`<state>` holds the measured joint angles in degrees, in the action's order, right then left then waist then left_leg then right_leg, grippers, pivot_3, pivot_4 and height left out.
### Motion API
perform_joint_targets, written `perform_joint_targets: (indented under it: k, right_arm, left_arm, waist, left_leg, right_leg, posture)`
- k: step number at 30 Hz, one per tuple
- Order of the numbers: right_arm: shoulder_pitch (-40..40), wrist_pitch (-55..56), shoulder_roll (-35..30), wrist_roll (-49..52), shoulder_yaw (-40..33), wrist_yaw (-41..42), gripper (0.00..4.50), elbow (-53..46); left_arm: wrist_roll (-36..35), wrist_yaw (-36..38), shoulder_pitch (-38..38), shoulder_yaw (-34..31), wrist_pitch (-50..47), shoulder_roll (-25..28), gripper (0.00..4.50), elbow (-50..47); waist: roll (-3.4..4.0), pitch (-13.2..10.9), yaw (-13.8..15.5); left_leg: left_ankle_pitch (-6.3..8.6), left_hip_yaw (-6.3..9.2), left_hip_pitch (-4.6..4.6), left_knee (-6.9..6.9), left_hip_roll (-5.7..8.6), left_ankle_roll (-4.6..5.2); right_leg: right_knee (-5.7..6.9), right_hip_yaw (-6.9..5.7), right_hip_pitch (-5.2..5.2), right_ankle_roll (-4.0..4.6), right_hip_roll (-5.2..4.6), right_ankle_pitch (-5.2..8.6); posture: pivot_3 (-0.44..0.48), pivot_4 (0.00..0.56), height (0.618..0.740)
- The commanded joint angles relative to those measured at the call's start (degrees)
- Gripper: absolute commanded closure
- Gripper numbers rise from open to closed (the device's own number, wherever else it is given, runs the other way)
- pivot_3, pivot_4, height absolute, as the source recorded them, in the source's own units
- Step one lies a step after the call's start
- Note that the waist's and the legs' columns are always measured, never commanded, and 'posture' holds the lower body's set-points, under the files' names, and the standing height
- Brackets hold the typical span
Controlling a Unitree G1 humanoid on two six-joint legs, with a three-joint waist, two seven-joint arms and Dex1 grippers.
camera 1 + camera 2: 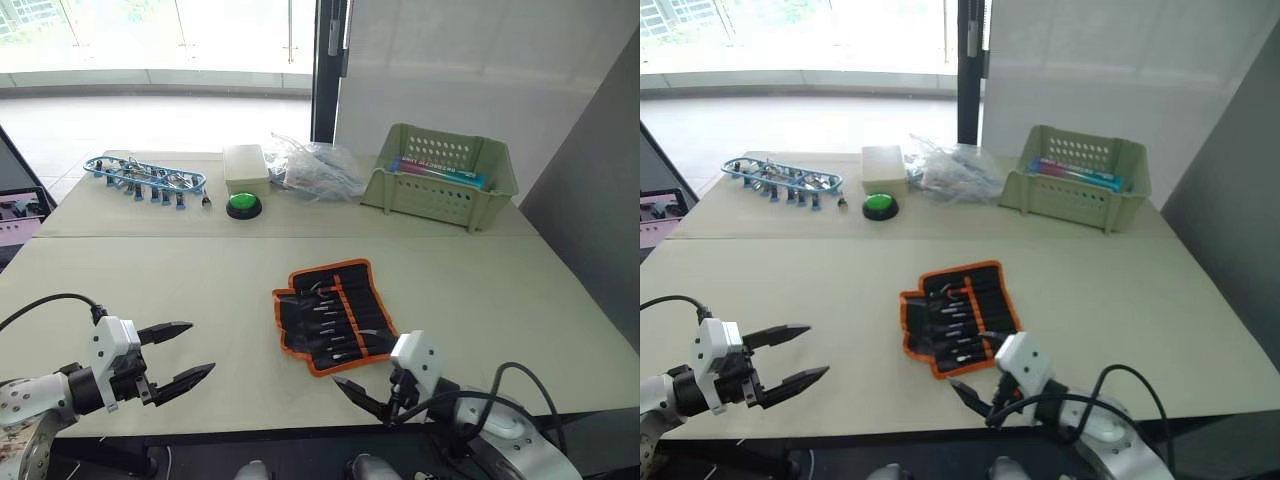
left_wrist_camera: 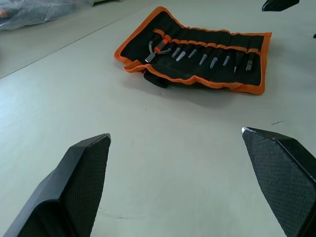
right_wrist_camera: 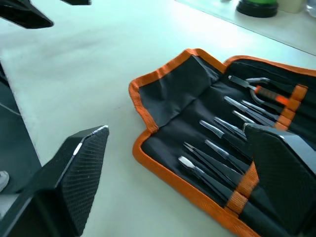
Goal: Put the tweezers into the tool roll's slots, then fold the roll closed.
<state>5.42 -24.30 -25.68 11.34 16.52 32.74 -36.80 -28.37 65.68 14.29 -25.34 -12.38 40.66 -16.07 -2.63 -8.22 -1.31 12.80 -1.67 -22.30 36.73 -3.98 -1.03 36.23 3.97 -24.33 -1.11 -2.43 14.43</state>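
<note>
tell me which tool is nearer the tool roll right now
Right. The right tool hovers open just off the tool roll's near edge. The left tool, also open, sits well off to the roll's left over bare table.

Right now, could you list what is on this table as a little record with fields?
Middle: open black fabric tool roll with orange edging, slim metal tweezers in its slots
Back left: blue rack of clips
Back middle: green button, cream box
Back right: green plastic basket
Left gripper: open, empty
Right gripper: open, empty
</note>
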Motion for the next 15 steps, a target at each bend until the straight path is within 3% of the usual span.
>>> perform_joint_targets:
  k: [1,11,15]
  right_arm:
    - [-3.77,2.26,3.49,-6.74,6.88,-3.63,0.03,4.21]
    - [-11.44,8.01,9.62,-27.01,17.41,-14.17,0.03,13.97]
    - [-11.98,10.56,10.84,-30.46,18.79,-15.44,1.23,14.05]
  left_arm:
    - [-0.18,-0.87,-0.20,0.15,1.75,-0.04,0.00,0.07]
    - [-0.12,-2.52,-0.45,1.45,2.47,0.64,0.00,-0.07]
    - [0.70,-2.11,-0.57,2.39,3.77,0.93,0.00,0.94]
  waist:
    - [-0.04,0.01,0.03]
    - [-0.02,-0.03,0.31]
    - [0.00,-0.04,0.26]
  left_leg:
    - [0.00,0.00,-0.02,0.00,-0.01,0.00]
    - [0.00,-0.03,-0.12,-0.01,0.04,-0.01]
    - [0.00,-0.03,-0.07,-0.01,0.01,-0.01]
  right_leg:
    - [0.01,-0.01,-0.02,0.02,0.02,-0.01]
    - [-0.01,-0.01,-0.08,0.08,-0.04,-0.05]
    - [0.03,-0.02,-0.07,0.07,-0.01,-0.05]
  posture:
    - [0.000,0.150,0.738]
    - [0.000,0.150,0.738]
    - [0.000,0.150,0.738]
